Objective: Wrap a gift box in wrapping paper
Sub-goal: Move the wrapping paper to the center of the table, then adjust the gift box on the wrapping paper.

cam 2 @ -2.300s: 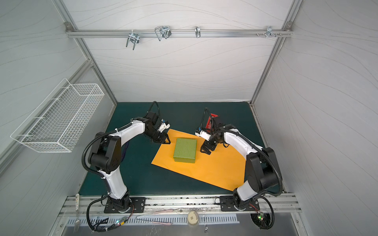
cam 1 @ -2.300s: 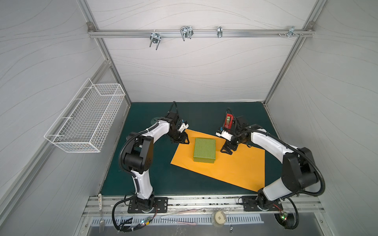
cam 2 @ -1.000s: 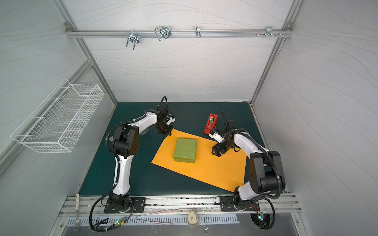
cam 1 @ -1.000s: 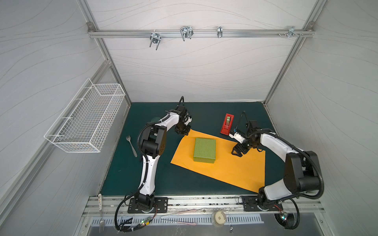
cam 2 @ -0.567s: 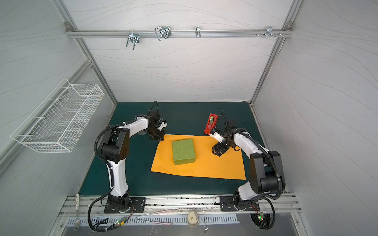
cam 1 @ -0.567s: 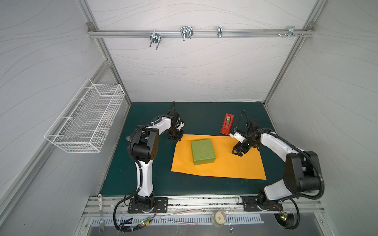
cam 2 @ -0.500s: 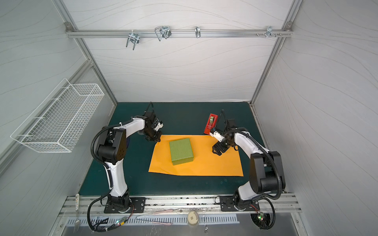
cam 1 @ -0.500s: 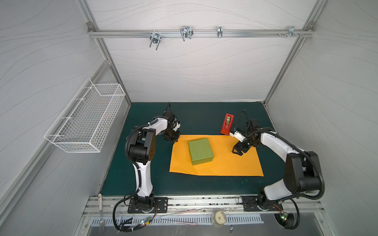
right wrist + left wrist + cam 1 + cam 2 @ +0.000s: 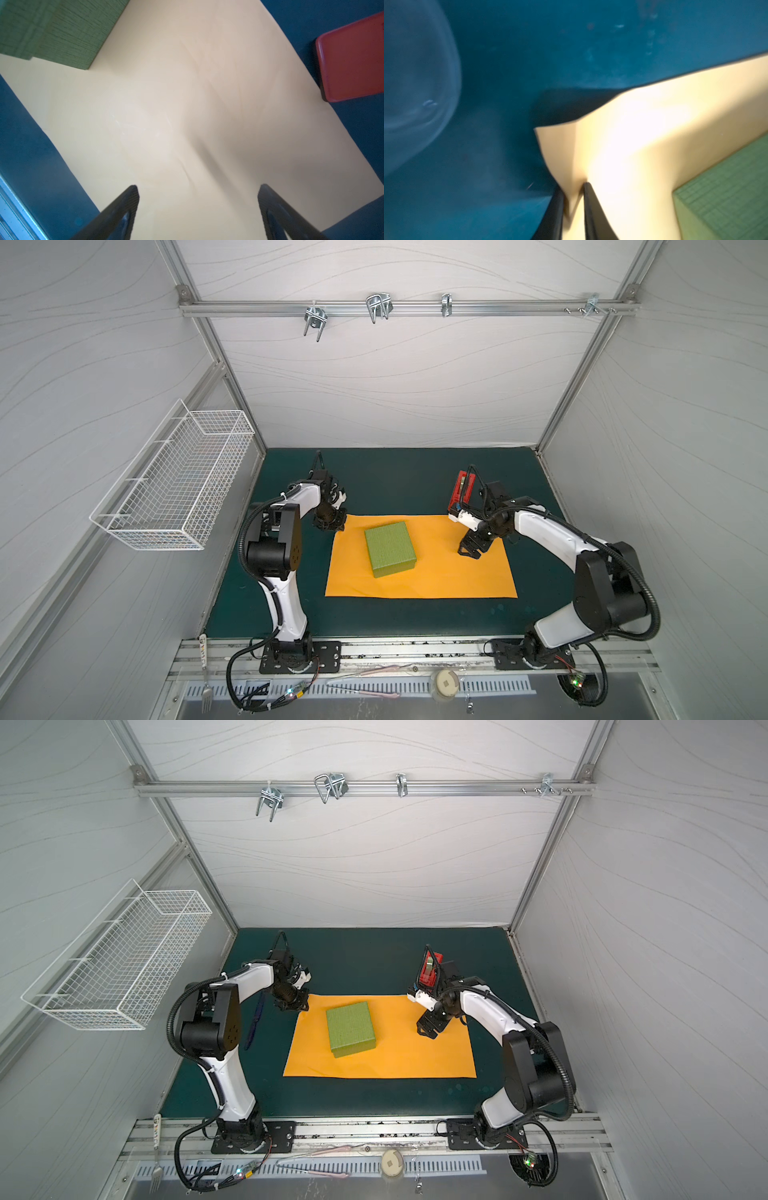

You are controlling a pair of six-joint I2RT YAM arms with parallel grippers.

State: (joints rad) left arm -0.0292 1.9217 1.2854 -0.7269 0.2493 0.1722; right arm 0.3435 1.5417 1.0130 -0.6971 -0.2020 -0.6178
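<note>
A green mat (image 9: 415, 485) lies inside white walls (image 9: 395, 385); the orange paper (image 9: 457, 576) is on it, with the box (image 9: 390, 548) resting on its left half. The left gripper (image 9: 572, 187) has narrow jaws either side of the paper's raised far-left corner; I cannot tell whether they pinch it. The right gripper (image 9: 469, 551) is spread wide and holds nothing, tips down over the paper's right part, near a red dispenser (image 9: 460, 489). A wire basket (image 9: 178, 485) hangs on the left wall.
</note>
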